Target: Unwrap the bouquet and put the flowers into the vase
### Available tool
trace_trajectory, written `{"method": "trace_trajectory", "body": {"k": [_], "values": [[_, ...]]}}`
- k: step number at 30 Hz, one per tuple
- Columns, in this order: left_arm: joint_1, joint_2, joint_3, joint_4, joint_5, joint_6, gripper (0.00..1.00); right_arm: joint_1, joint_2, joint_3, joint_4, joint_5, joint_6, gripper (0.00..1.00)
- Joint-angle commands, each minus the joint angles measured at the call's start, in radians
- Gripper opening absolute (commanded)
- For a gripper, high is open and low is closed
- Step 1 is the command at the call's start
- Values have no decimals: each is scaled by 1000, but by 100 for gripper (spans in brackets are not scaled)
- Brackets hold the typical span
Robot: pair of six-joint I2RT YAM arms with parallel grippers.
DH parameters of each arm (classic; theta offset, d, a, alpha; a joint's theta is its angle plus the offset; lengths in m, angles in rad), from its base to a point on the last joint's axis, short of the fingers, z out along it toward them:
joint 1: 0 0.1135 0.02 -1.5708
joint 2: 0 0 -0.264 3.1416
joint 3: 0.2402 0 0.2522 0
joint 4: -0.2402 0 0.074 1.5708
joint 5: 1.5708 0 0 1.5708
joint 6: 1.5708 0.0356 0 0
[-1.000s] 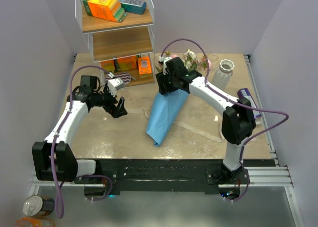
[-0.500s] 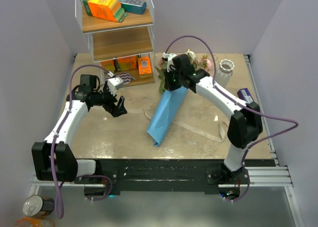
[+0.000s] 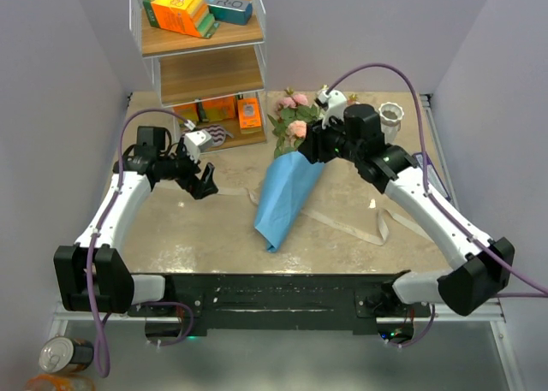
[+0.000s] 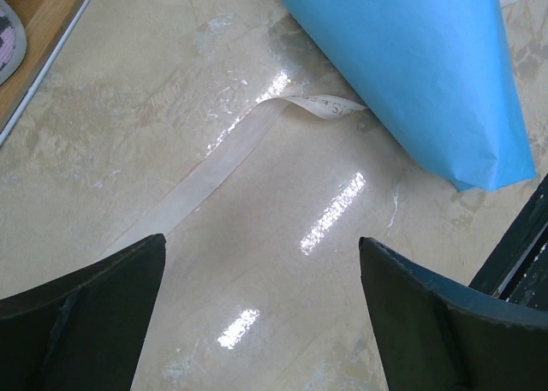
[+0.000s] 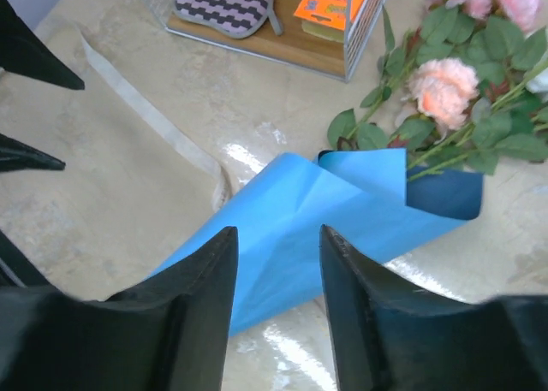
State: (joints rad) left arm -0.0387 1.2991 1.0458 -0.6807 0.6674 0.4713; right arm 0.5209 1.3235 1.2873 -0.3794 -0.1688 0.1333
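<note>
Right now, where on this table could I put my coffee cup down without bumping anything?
Best is the bare tabletop near the front, between the left arm and the blue paper cone. A smaller patch lies in front of the beige ribbon. The back is crowded: shelf rack, roses, white vase.

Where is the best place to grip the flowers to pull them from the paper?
Take the flowers by their bunched stems just outside the blue paper's open mouth, from above, jaws across them: they lie flat and narrow there, while blooms spread wide.
</note>
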Motion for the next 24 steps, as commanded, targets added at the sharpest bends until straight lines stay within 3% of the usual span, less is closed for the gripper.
{"method": "trace_trajectory", "body": {"k": [1,5,10,17,21,24], "values": [[5,-15,54,-11,9,-7,99,-1,135,82,-5,32,-15,56],[5,-14,42,3,24,-11,99,-4,264,199,6,51,-52,65],[-12,11,36,4,52,-3,99,-13,353,286,-25,14,-87,66],[-13,20,52,-11,100,67,99,-25,468,366,-118,-170,-129,56],[-16,96,132,-34,205,128,99,-32,500,372,-163,-228,-129,45],[-36,205,234,-65,273,176,99,-33,499,357,-174,-242,-129,44]]}}
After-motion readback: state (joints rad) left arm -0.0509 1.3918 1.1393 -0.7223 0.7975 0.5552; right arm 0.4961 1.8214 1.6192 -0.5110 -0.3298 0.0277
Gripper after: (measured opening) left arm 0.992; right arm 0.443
